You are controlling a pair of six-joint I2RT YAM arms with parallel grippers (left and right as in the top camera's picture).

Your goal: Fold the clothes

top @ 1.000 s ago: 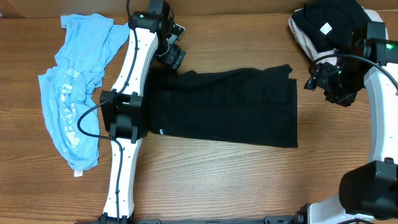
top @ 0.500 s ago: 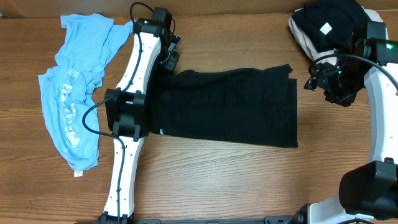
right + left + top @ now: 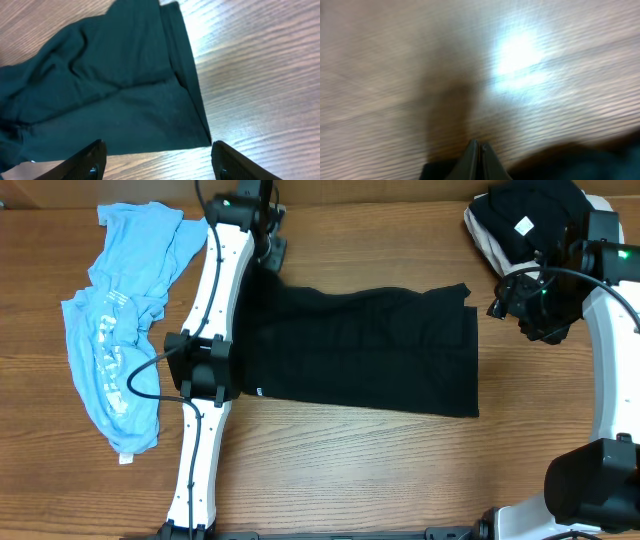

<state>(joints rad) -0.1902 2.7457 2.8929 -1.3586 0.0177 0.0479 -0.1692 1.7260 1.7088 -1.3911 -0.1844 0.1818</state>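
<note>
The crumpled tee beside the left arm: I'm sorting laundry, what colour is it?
The tee is light blue with white print; overhead view shows it best.

The end effector (image 3: 159, 156) hangs spread above the black shirt (image 3: 100, 90).

Robotics lab workstation: 2 white cabled arms (image 3: 213, 290) on a wood-grain table (image 3: 380, 470).

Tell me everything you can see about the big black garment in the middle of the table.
The black shirt lies flat on the wooden table as a soft, slightly wrinkled rectangle with a tiny white mark at its left edge. The left arm crosses that edge; its closed left end effector sits at the far-left corner.
</note>
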